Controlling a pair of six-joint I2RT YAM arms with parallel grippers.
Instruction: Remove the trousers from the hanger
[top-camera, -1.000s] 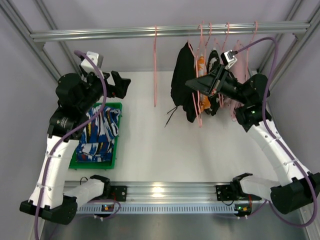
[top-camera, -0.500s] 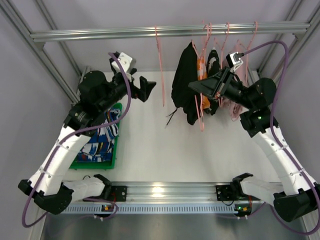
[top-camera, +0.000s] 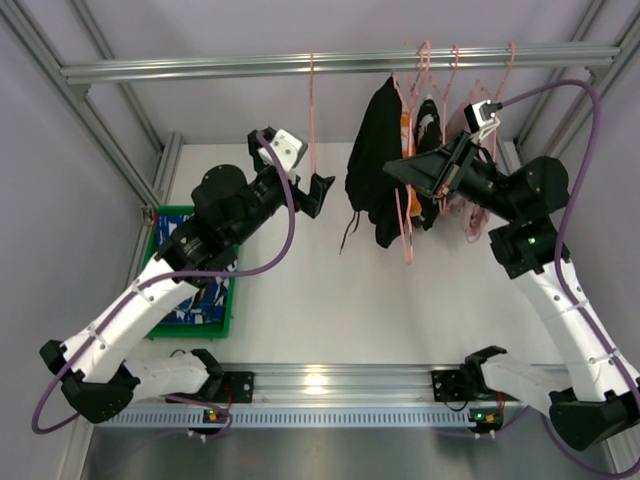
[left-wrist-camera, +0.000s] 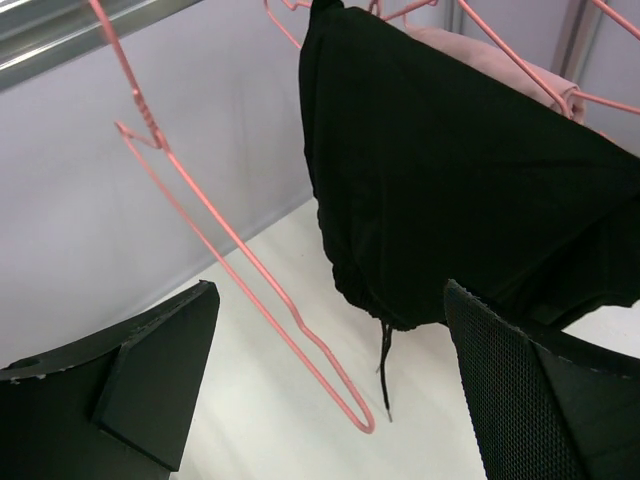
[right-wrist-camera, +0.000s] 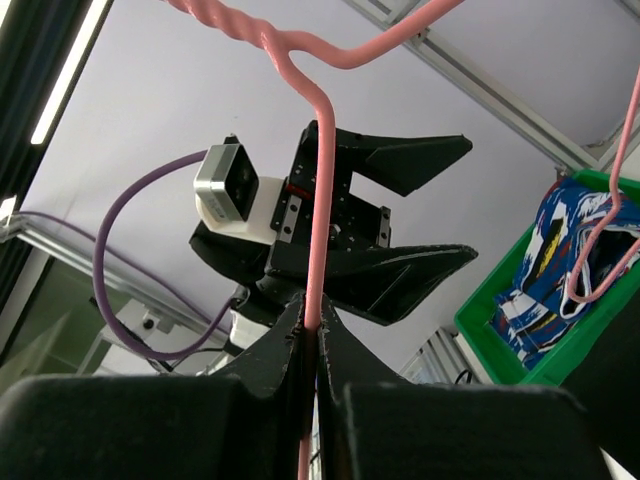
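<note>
The black trousers (top-camera: 372, 160) hang folded over a pink hanger (top-camera: 403, 222) on the rail, drawstrings (top-camera: 347, 226) dangling. My right gripper (top-camera: 392, 172) is shut on that hanger's wire (right-wrist-camera: 320, 200), pinched between the fingers (right-wrist-camera: 312, 312). My left gripper (top-camera: 318, 192) is open and empty, just left of the black trousers (left-wrist-camera: 450, 160), with the drawstring (left-wrist-camera: 384, 365) hanging beyond its fingers (left-wrist-camera: 328, 300). The blue printed trousers (top-camera: 203, 298) lie in the green bin (top-camera: 158, 218), partly hidden by my left arm. They also show in the right wrist view (right-wrist-camera: 560, 250).
An empty pink hanger (top-camera: 311, 120) hangs on the metal rail (top-camera: 250, 68), close to my left gripper (left-wrist-camera: 240, 265). Several more hangers with orange, black and pink garments (top-camera: 470, 215) crowd the rail behind my right gripper. Frame posts stand at both sides.
My left arm has swung right from above the green bin to beside the black trousers, gripper open throughout. My right gripper stayed shut on the hanger and shifted slightly right.
</note>
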